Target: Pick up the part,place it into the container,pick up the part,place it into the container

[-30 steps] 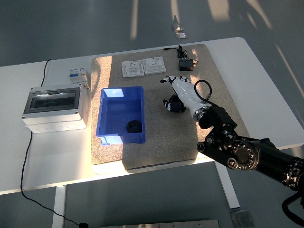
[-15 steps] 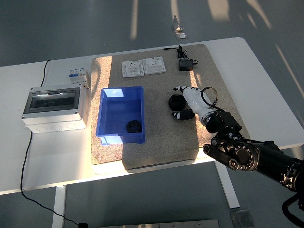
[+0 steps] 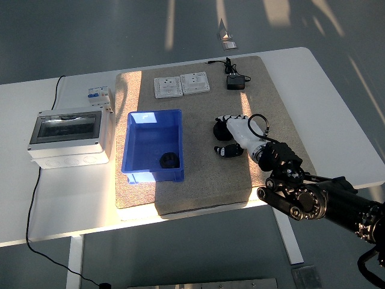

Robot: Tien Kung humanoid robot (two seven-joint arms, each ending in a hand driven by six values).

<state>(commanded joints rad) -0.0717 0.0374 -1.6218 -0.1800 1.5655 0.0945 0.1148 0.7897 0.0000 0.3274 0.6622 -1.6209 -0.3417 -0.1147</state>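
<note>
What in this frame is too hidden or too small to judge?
Head view only:
- Whether the right hand grips the black part: the hand covers the contact.
- Print on the two white socket plates: too small.
- Shape of the part in the blue container: too small and dark.

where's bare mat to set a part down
Free: the tan mat strip between the blue plastic bin and the right robot hand, and its near edge. Crowded: the far edge, with two white socket plates and a black adapter, and around the black round part.
</note>
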